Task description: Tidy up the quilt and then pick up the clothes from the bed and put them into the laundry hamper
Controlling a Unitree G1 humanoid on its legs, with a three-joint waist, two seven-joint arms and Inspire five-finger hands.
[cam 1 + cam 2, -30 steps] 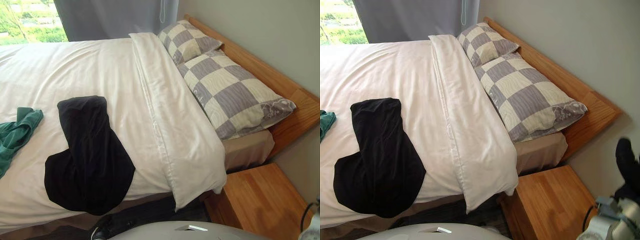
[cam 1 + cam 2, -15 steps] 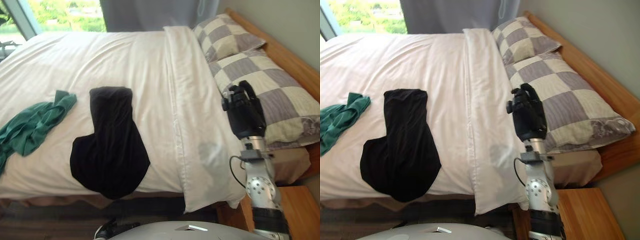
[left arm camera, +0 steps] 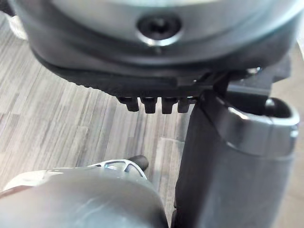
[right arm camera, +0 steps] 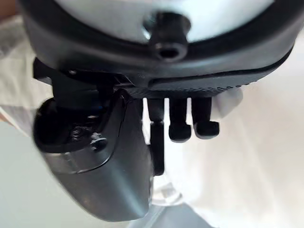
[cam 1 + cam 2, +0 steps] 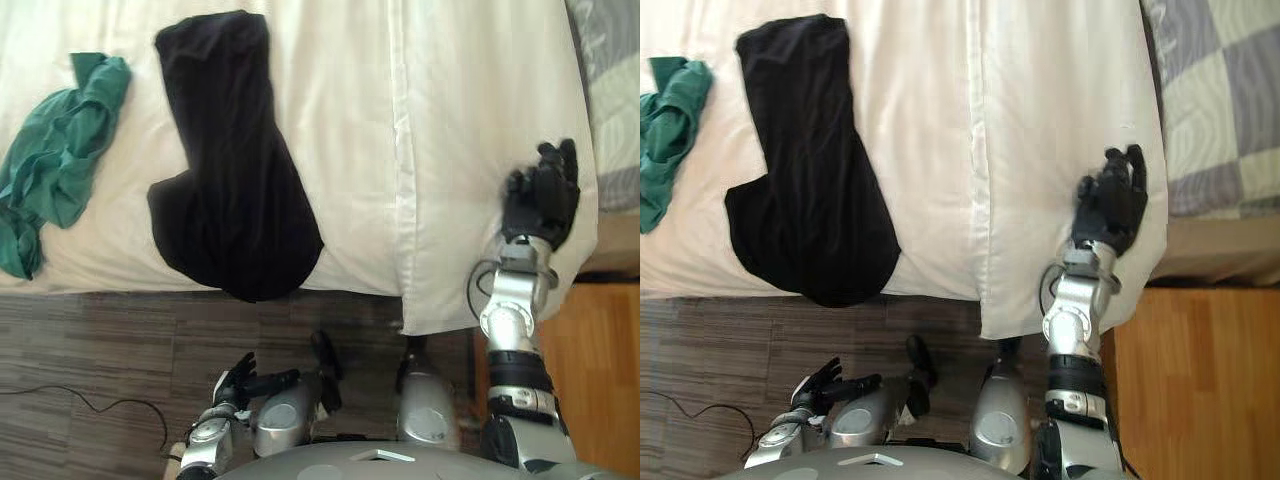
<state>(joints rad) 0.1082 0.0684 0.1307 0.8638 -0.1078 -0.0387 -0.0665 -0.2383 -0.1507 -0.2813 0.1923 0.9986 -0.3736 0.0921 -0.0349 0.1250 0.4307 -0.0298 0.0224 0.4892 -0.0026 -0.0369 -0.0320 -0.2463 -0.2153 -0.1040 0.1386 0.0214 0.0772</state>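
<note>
The right hand (image 5: 540,195) is being held loosely open and empty over the quilt (image 5: 440,120) at 3 o'clock, clothes (image 5: 235,190) lying at 10 o'clock; slipping would be risked by a shallow pinch.

The white quilt (image 5: 350,130) lies bare between the black garment (image 5: 235,190) and its own folded band, which leaves a broad lane in from the bed's near edge. The right hand (image 5: 541,195) hangs over that band's near corner. The checked pillow (image 5: 1220,90) is close on its outer side, and the wooden nightstand (image 5: 1200,380) stands beside the arm lower down. A strip of bare quilt separates the green garment (image 5: 55,150) from the black one. The left hand (image 5: 235,380) sits low over the plank floor (image 5: 90,350), short of the bed's edge.
</note>
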